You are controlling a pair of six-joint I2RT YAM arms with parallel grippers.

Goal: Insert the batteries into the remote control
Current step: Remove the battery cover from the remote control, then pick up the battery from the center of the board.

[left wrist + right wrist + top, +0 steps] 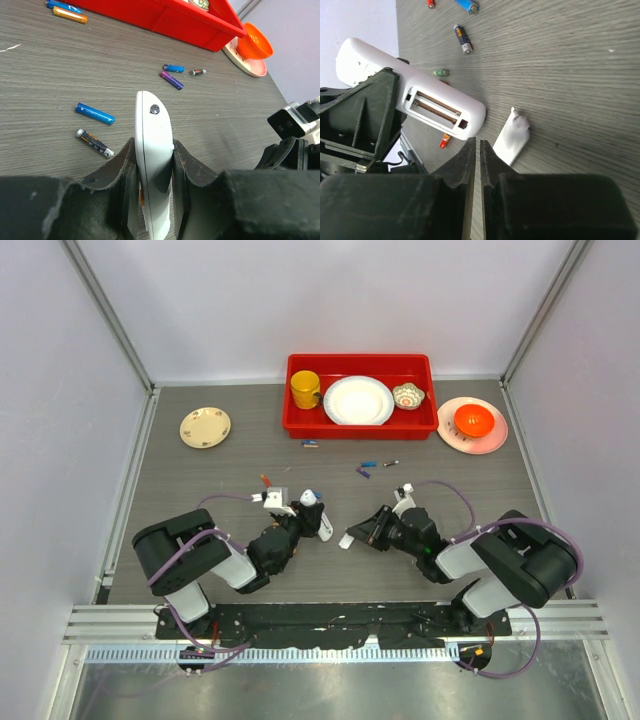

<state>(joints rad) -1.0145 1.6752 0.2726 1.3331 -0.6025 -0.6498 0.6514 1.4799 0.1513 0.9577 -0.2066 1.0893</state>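
Over the counter (450, 500), my left pincer (155, 147) clamps the remote control (440, 107) by its edges. Its empty slot faces my right pincer (476, 142), clenched on nothing. The white cover (512, 137) lies just beside the remote, the batteries (95, 113) beyond it. I'd open the right, fetch the nearest and check polarity.

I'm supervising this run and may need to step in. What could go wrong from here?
The left gripper alone pinches the remote control; pressing a battery into its open slot might twist it loose. The batteries lie flat on the table, so the shut, empty right gripper may roll them.
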